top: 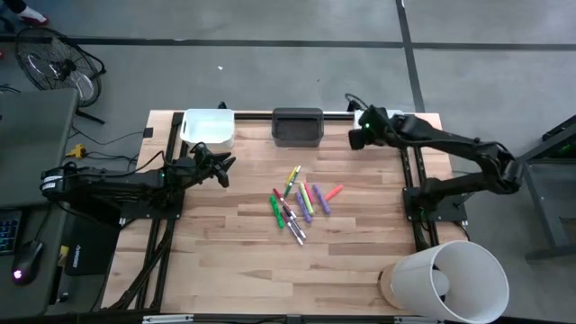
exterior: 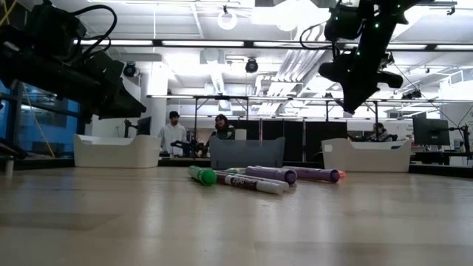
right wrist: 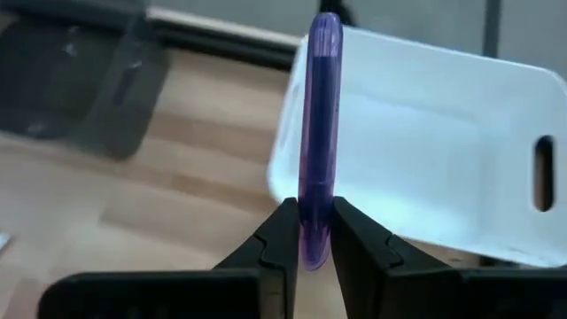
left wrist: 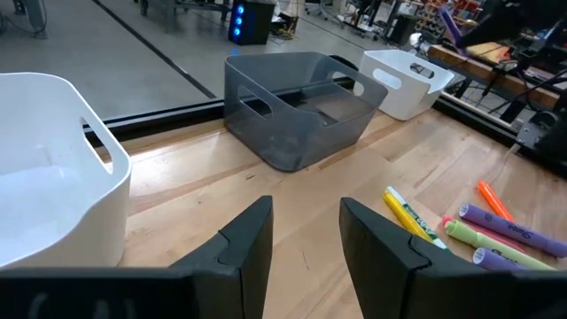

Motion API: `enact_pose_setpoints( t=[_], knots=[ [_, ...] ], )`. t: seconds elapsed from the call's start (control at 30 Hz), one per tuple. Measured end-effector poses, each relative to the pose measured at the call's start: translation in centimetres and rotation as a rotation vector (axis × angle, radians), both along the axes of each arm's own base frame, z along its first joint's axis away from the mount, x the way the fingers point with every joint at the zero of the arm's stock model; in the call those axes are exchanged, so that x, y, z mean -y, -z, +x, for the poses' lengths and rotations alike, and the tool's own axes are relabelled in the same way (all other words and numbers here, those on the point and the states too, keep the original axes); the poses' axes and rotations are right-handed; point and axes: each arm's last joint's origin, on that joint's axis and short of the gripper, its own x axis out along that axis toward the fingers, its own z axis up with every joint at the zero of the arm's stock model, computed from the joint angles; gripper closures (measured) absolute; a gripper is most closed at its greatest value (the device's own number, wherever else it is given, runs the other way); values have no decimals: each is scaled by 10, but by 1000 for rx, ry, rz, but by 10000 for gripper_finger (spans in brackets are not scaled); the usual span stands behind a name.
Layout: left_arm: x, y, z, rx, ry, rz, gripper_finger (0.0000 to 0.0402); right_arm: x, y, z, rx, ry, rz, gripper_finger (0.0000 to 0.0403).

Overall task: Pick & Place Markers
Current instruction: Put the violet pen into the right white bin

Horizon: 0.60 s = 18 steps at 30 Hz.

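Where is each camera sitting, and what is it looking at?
High view: above, looking straight down at the table, both arms, the markers.
Low view: table height, looking across the markers into the room; arms hang overhead.
Left wrist view: on the left arm, facing the grey bin; the open left hand shows.
Right wrist view: on the right arm; the right hand pinches a purple marker by a white bin.
High and low views share the markers.

Markers [exterior: 266, 178] before three bins [exterior: 246, 153]

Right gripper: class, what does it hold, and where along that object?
The right gripper pinches a purple marker at one end; the left gripper holds nothing.
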Motion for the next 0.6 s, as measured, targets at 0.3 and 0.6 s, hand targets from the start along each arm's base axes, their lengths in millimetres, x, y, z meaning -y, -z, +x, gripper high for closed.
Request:
enact_pose_setpoints(
  t=[0.3, 0.6],
  knots=[
    [0, 0, 0, 0, 0, 0, 271, 16, -2, -11, -12, 107, -56, 352],
    [0, 0, 0, 0, 0, 0, 271, 32, 16, 6, -38, 111, -75, 348]
  ],
)
